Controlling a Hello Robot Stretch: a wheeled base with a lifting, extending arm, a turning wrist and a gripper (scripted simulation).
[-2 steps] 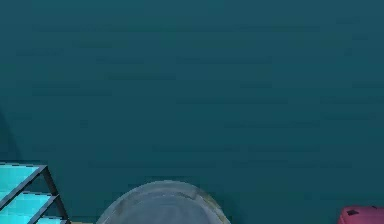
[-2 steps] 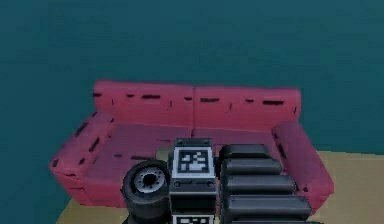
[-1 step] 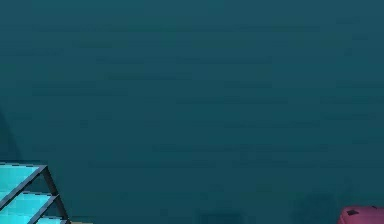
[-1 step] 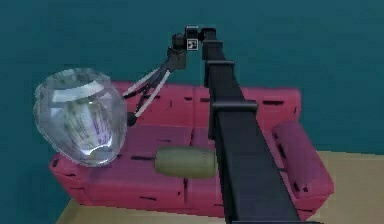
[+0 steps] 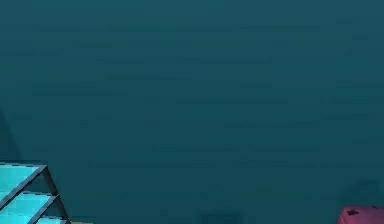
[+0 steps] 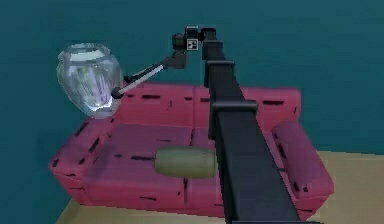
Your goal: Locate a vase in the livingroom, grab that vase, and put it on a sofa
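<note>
A clear glass vase [image 6: 88, 78] with a rounded body hangs at the far end of my gripper [image 6: 120, 88], against the teal wall and above the left end of a red sofa [image 6: 130, 165]. The gripper holds the vase. The thin fingers [image 6: 140, 76] slant down to the left from the dark gripper body, and the arm's dark bar [image 6: 240, 140] rises across the sofa's middle. The vase's lower edge lines up with the sofa's back corner. A red corner of the sofa [image 5: 362, 215] also shows at the forward view's bottom right.
An olive cushion [image 6: 185, 163] lies on the sofa seat, left of the arm. A teal wall [image 5: 200, 90] stands close ahead. A light cyan framed shelf [image 5: 25, 195] sits at the forward view's bottom left. Tan floor [image 6: 360, 190] lies right of the sofa.
</note>
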